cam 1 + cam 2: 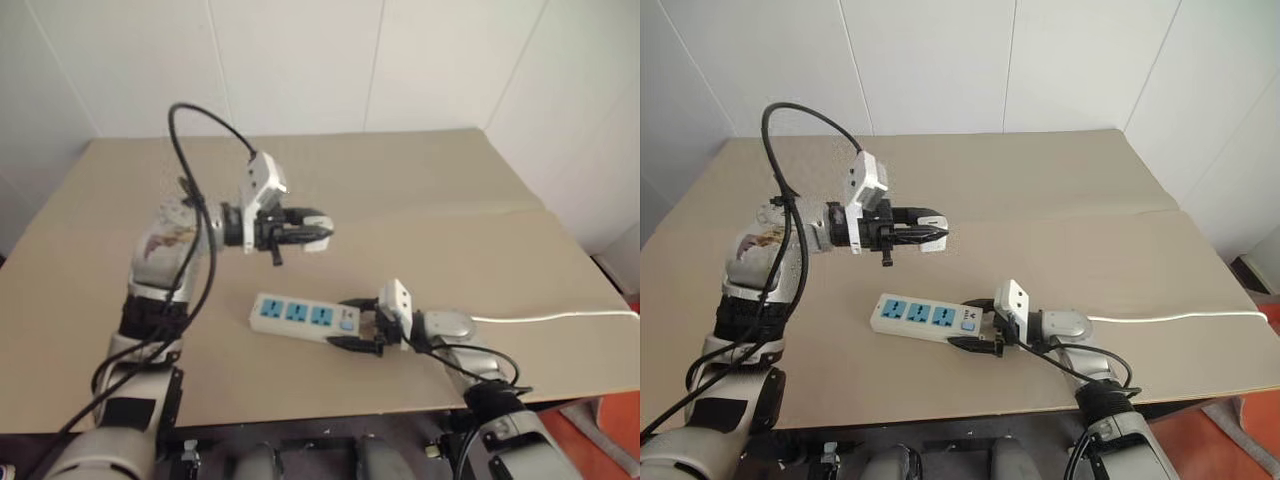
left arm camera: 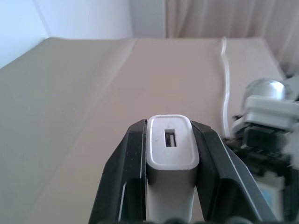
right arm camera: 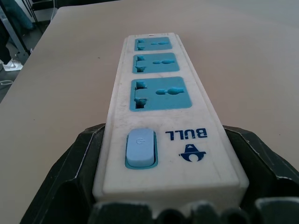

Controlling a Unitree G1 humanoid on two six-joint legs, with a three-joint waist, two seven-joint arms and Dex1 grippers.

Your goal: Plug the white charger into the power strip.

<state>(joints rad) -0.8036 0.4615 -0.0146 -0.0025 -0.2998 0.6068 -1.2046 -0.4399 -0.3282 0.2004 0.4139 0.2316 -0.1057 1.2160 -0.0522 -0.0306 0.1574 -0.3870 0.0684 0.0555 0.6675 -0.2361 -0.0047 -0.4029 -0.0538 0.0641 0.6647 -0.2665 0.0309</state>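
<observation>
A: White wall panels behind; tan bench (image 1: 480, 190) carries the work. Where do the task items sit?

B: The power strip (image 1: 303, 316) lies flat on the bench near the front edge, three blue socket faces up, its white cord (image 1: 560, 317) trailing off to the robot's right. The white charger (image 2: 172, 149) is off the bench, up in the air and behind the strip's far end, carried by the left gripper (image 1: 312, 230).

A: State of the jaws?

B: Left jaws are clamped on the charger's two side walls, its USB face pointing up between them. The right gripper (image 1: 362, 325) has its jaws around the switch end of the strip, one on each long edge; they look pressed against it, steadying it.

A: Handling notes?

B: Judged light and rigid, a hard glossy shell, so likely slippery under a side pinch; it could twist when the prongs meet resistance. The flat opposite sides are the sensible hold, as now. The prongs are hidden in these views. The strip is light too and would slide without the right-hand brace.

A: Stage?

B: Charger in hand, not yet over a socket but already turned prongs-down.
</observation>
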